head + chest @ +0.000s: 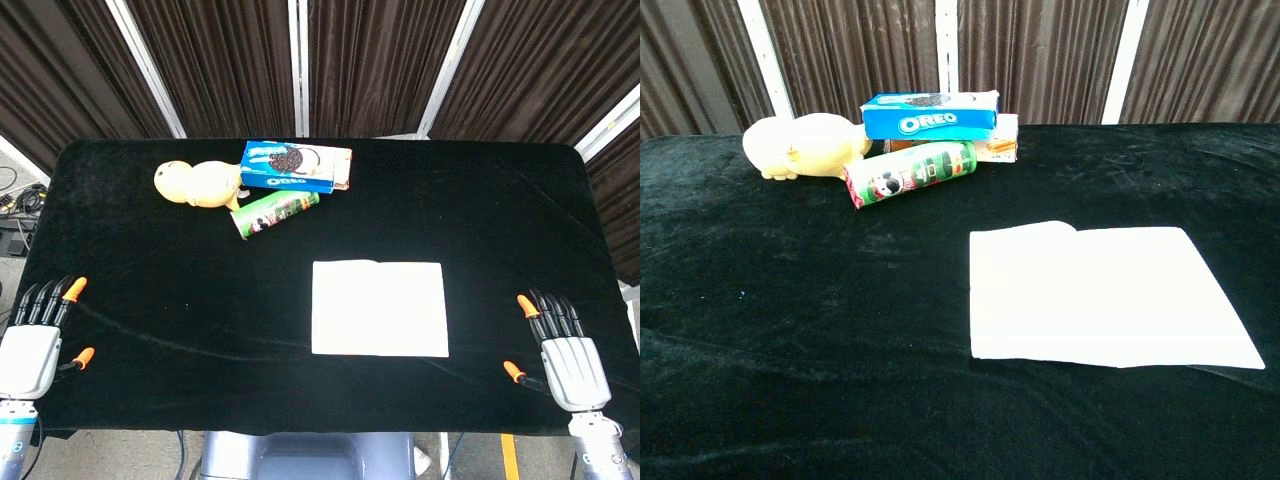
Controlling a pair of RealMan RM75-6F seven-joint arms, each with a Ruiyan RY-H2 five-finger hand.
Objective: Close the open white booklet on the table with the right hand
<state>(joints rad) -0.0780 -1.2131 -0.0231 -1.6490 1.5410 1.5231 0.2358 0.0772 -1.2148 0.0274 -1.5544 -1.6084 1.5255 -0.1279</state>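
The white booklet [379, 308] lies open and flat on the black table, a little right of centre; in the chest view the booklet [1100, 295] shows its left page slightly raised near the spine. My right hand [562, 349] hovers over the table's near right edge, fingers spread, holding nothing, well to the right of the booklet. At the near left edge my left hand [35, 338] hovers with fingers apart and nothing in it. Neither hand shows in the chest view.
At the back left lie a blue Oreo box [290, 166], a green tube of crisps [274, 212] on its side, and a yellow plush toy [199, 183]. The black table cloth [180, 300] covers the whole top.
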